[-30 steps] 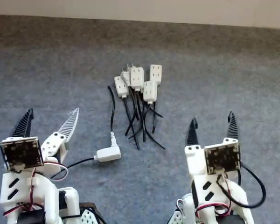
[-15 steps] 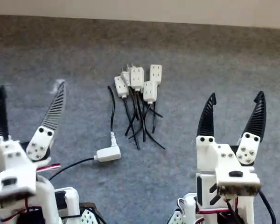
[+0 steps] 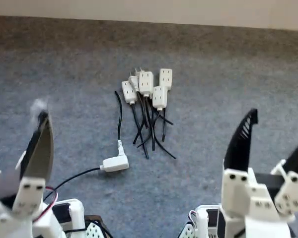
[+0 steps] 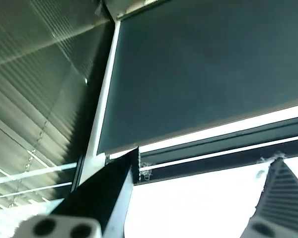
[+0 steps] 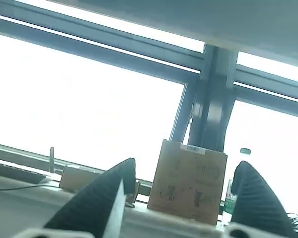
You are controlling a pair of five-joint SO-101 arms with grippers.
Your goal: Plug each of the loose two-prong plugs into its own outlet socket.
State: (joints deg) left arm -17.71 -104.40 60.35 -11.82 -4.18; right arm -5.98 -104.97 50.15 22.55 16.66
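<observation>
Loose two-prong plugs are the job here, and both pincers sit high above them. The left gripper has its two black ribbed fingers wide apart and holds nothing. It points up at a dark window blind, not down at the floor. The right gripper is wide open, holds nothing, and also tips up.

Out ahead of the left gripper, toward the middle, a white socket block with a plug already in it, each on a thin black cord, lies flat on the grey carpet. Its long side runs across, from one arm toward the other. The left gripper is the nearer one to it.

Farther out sits a bunch of small white plug and socket blocks with black cords, all touching. I cannot quite tell which are plugs and which are sockets. I think the left arm must tip down first
</observation>
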